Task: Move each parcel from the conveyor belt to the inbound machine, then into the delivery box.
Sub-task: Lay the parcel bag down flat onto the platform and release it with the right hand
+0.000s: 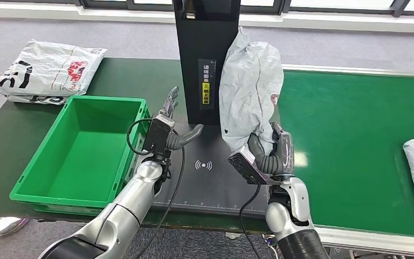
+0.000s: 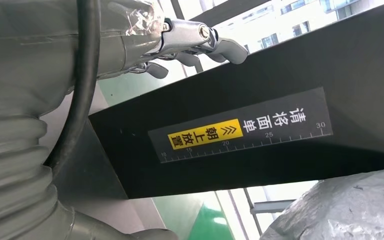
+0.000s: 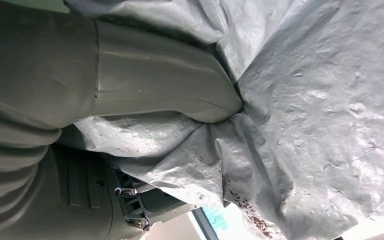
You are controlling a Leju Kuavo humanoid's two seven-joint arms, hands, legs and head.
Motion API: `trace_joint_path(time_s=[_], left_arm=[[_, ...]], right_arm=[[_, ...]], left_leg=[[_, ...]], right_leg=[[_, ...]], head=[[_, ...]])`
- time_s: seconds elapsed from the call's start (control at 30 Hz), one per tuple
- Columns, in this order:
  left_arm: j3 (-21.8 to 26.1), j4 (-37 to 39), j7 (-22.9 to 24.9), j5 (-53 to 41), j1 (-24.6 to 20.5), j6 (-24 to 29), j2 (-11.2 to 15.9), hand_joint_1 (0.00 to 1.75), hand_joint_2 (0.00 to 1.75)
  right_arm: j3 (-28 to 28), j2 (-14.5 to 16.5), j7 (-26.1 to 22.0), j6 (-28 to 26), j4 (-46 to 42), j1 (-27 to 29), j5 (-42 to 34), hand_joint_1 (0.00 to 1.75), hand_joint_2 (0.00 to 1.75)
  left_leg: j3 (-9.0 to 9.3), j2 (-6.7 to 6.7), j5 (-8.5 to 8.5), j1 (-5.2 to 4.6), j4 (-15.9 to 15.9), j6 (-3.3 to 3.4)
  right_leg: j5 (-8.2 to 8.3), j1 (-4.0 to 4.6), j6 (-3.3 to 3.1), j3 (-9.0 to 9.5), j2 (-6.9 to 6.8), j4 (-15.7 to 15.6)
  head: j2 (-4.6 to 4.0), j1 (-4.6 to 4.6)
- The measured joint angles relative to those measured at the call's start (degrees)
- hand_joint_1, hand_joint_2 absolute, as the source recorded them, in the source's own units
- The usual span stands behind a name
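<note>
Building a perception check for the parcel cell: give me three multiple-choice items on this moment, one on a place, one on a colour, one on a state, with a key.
1. Where is the grey parcel held?
A. Inside the crate
B. Upright, above the black scan pad, beside the inbound machine's column
C. Flat on the belt

2. What colour is the empty crate?
A. Green
B. Blue
C. Red

3. What is the left hand doing?
A. Gripping the crate rim
B. Holding a parcel
C. Holding nothing, fingers apart

Key: 1 B, the right hand grips the parcel's lower end next to the black column, over the pad. 2 A, walls and floor are green. 3 C, the head view shows its fingers spread in the air near the column.
</note>
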Motion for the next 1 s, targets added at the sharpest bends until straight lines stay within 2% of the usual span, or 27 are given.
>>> trace_joint_path(time_s=[0.17, 0.33, 0.53, 0.57, 0.6, 0.67, 0.7, 0.77, 1.0], left_arm=[[0.0, 0.0, 0.0, 0.0, -0.1, 0.0, 0.0, 0.00, 1.75], [0.0, 0.0, 0.0, 0.0, -0.1, -0.4, 0.0, 0.00, 1.75], [0.0, 0.0, 0.1, 0.0, -0.2, -0.6, 0.0, 0.00, 1.75], [0.0, 0.0, 0.2, 0.1, -0.2, -0.6, 0.0, 0.00, 1.75], [0.0, 0.1, 0.3, 0.2, -0.3, -0.6, 0.0, 0.00, 1.75], [0.0, 0.2, -0.5, 1.3, -0.7, -0.4, 0.0, 0.00, 1.75], [0.0, 0.3, -1.2, 2.1, -0.8, -0.3, 0.1, 0.00, 1.75], [0.0, 0.3, -2.4, 3.4, -0.9, 0.1, 0.3, 0.00, 1.75], [0.0, 0.0, -2.8, 4.0, -0.9, 0.6, 0.9, 0.00, 1.75]], right_arm=[[0.5, 0.0, 0.1, 0.7, 0.0, -0.1, -0.4, 1.75, 1.75], [3.2, 0.0, 2.6, 10.8, 2.0, -0.5, -1.8, 1.75, 1.75], [4.4, 0.0, 3.7, 13.1, 3.1, -0.5, -1.9, 1.75, 1.75], [5.0, 0.0, 4.3, 14.2, 3.7, -0.4, -1.9, 1.58, 1.75], [5.8, 0.0, 5.2, 15.9, 4.4, -0.2, -1.9, 1.21, 1.75], [7.6, -0.6, 9.0, 21.4, 5.0, 1.2, -0.9, 0.34, 1.75], [7.9, -1.3, 10.9, 23.3, 4.1, 2.3, 0.1, 0.07, 1.75], [7.6, -2.8, 13.3, 24.8, 1.3, 4.4, 2.1, 0.00, 1.75], [5.7, -4.3, 12.3, 25.0, -4.5, 6.8, 2.6, 0.00, 1.75]], left_leg=[[0.00, 0.01, 0.00, 0.01, 0.0, 0.00], [0.00, 0.03, 0.00, 0.01, 0.0, -0.01], [0.00, 0.03, 0.00, 0.01, 0.0, -0.01], [0.00, 0.02, 0.00, 0.01, 0.0, -0.01], [0.00, 0.01, 0.00, 0.01, 0.0, -0.01], [-0.02, -0.01, 0.00, 0.01, 0.0, -0.01], [-0.04, -0.02, 0.00, 0.00, 0.0, -0.01], [-0.06, -0.03, 0.00, -0.01, 0.0, -0.01], [-0.06, 0.01, 0.00, 0.00, 0.0, -0.01]], right_leg=[[0.00, 0.01, 0.00, -0.01, 0.01, 0.0], [0.00, 0.02, -0.01, -0.03, 0.05, 0.0], [0.00, 0.02, -0.01, -0.03, 0.04, 0.0], [0.00, 0.02, -0.01, -0.03, 0.02, 0.0], [0.00, 0.02, -0.01, -0.04, 0.01, 0.0], [-0.01, 0.01, -0.01, -0.05, -0.01, 0.0], [-0.01, 0.00, -0.01, -0.06, -0.01, 0.0], [0.00, -0.01, -0.01, -0.07, -0.02, 0.0], [0.01, 0.00, -0.02, -0.10, 0.01, 0.0]], head=[[0.00, 0.00], [0.00, 0.00], [0.00, 0.00], [0.00, 0.00], [0.00, 0.00], [0.00, 0.00], [0.00, 0.00], [0.00, 0.01], [0.00, 0.00]])
